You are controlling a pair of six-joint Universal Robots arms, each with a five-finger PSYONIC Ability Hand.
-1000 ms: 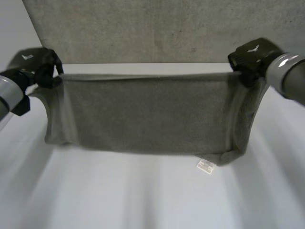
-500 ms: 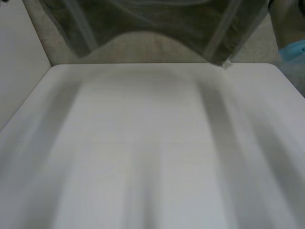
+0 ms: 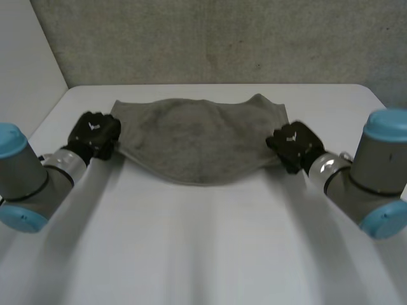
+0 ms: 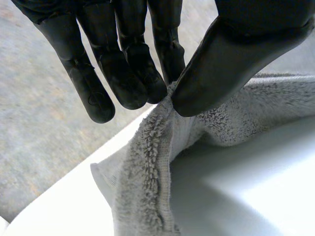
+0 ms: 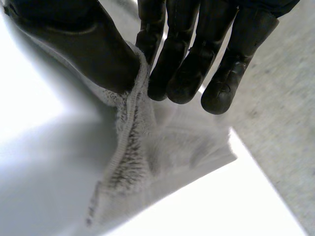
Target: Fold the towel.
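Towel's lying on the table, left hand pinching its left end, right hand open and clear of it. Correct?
Not quite: the right hand isn't open. The right wrist view shows its thumb and fingers pinching the towel at its edge. Nor is the towel lying on the table: it's held up between both hands, with the left hand pinching its left end.

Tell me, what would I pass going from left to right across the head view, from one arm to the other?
left arm → left hand, pinching one end of the towel → towel → right hand, pinching its other end → right arm
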